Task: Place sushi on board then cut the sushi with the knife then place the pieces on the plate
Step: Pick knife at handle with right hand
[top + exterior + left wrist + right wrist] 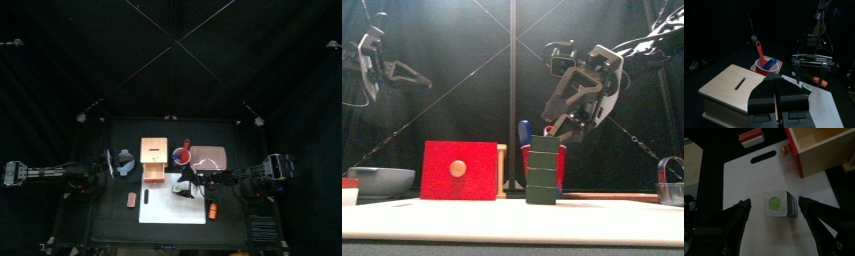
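We see the sushi roll standing upright on the back part of the white board, a stack of dark green blocks. The right gripper reaches down at a slant toward it from the right with its jaws apart. One jaw is on each side of the roll's top, and a strip of board shows between each jaw and the roll, so neither touches it.

The left gripper is raised off the board's left side, its jaws together.

Just behind the board stands the wooden box, its red drawer front facing the board. Behind the board and right of the box is the red cup, holding the blue knife and the red knife. The pink tray lies behind the board's right corner, and the bowl sits behind and to its left.

A red and white toy lies just off the board's left edge. A small orange toy is at its right edge, resting on the bench, not on the board.
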Robot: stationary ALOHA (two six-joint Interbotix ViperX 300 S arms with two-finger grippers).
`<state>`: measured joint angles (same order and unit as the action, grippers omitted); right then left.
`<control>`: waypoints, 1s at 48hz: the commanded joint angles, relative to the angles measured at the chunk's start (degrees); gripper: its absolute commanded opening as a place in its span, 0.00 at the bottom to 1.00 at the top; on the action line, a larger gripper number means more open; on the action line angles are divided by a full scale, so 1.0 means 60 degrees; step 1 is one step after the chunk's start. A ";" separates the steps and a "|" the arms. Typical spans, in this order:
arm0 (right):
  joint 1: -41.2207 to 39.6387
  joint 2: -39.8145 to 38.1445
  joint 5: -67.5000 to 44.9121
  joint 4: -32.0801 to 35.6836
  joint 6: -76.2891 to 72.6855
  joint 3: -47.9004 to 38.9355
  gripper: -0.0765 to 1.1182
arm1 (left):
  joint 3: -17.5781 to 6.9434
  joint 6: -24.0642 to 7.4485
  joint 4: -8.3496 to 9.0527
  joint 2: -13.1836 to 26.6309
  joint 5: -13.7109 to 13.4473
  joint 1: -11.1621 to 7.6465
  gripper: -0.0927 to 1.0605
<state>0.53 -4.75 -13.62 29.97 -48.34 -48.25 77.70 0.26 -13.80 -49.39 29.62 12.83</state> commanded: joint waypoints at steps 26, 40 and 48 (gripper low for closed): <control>0.1465 -0.0103 0.0659 -0.0762 0.0015 0.0908 0.95 | -0.0015 0.0029 0.0000 0.0029 0.0044 0.0029 0.15; 0.1523 -0.0264 0.0879 -0.0806 0.0000 0.0864 0.95 | 0.0000 0.0029 -0.0059 0.0029 -0.0029 -0.0044 0.15; 0.1436 -0.0791 0.1333 -0.0776 0.0073 0.0688 0.95 | 0.0000 0.0015 -0.0073 0.0029 -0.0029 -0.0059 0.15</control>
<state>9.49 -5.98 -6.77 25.31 -48.16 -44.30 78.49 0.53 -14.15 -49.39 29.18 12.57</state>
